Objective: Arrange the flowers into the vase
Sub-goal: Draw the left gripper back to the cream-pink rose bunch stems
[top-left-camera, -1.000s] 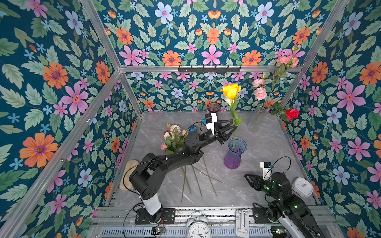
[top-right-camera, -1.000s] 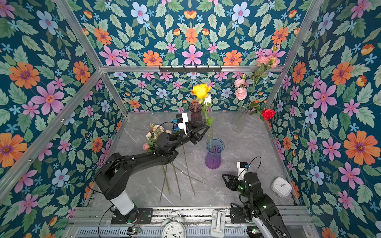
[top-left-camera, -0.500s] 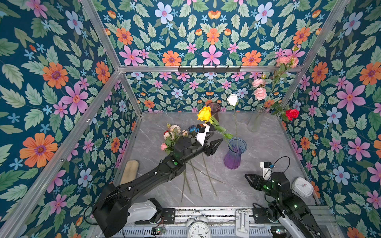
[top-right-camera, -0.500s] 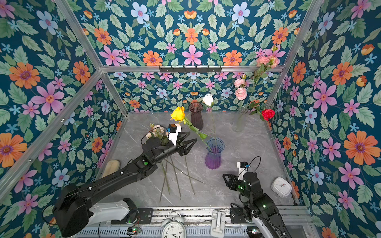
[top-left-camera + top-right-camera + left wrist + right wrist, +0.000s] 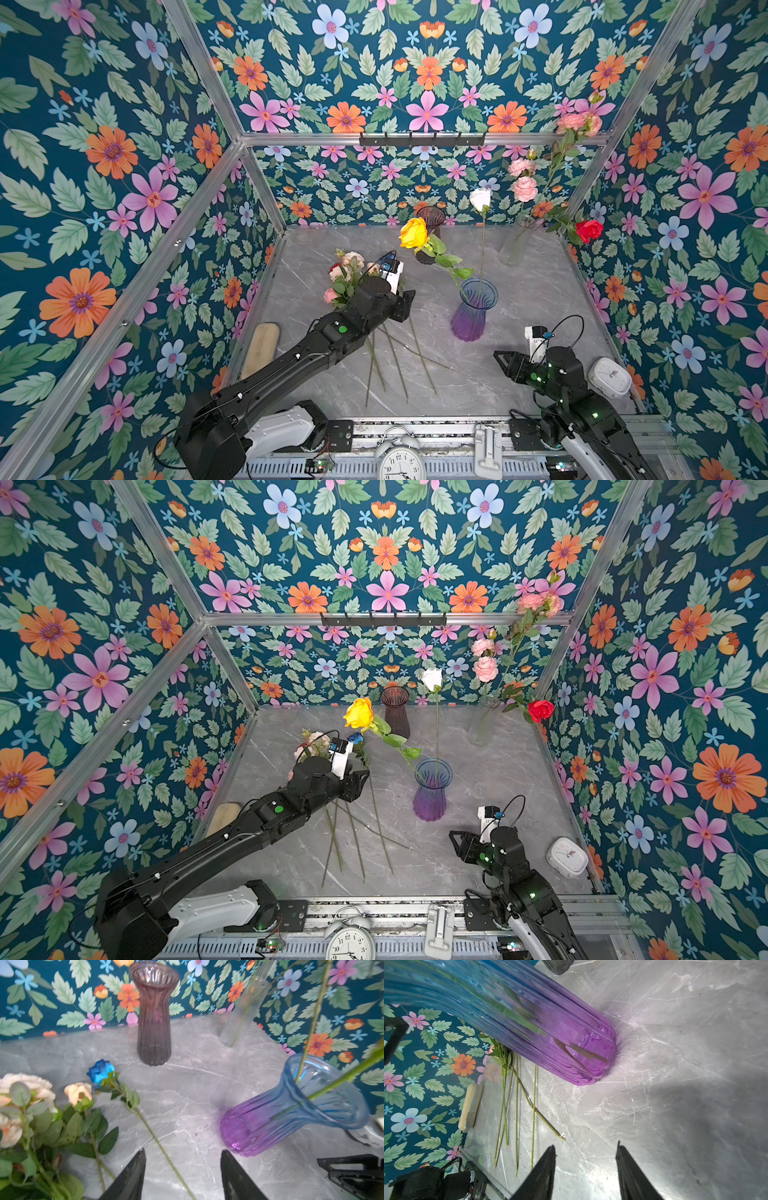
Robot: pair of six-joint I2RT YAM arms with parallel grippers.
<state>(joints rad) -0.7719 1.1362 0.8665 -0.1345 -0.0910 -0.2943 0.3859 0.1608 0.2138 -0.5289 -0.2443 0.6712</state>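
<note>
The blue-and-purple vase (image 5: pixel 473 309) (image 5: pixel 432 789) (image 5: pixel 291 1109) (image 5: pixel 529 1022) stands mid-table. It holds a white rose (image 5: pixel 480 199) (image 5: pixel 432 678) upright and a yellow rose (image 5: pixel 413 232) (image 5: pixel 359 712) leaning left. More flowers (image 5: pixel 347 274) (image 5: pixel 309 744) (image 5: pixel 27 1095) lie in a pile left of it, with a blue rose (image 5: pixel 101 1070) (image 5: pixel 355 737) among them. My left gripper (image 5: pixel 409 305) (image 5: pixel 361 783) (image 5: pixel 182 1153) hovers open over the pile's stems; the blue rose's stem runs between its fingers on the table. My right gripper (image 5: pixel 500 361) (image 5: pixel 455 841) (image 5: pixel 585 1149) is open and empty, front right of the vase.
A dark maroon vase (image 5: pixel 431 216) stands at the back. A clear vase (image 5: pixel 515 245) with pink blooms and a red rose (image 5: pixel 589 229) is at the back right. A white timer (image 5: pixel 609 376), an alarm clock (image 5: pixel 401 461) and a wooden brush (image 5: pixel 262 351) sit at the edges.
My left gripper let go of the yellow rose, which tipped left in the vase, then drew back and down toward the flower pile. The right arm has not moved.
</note>
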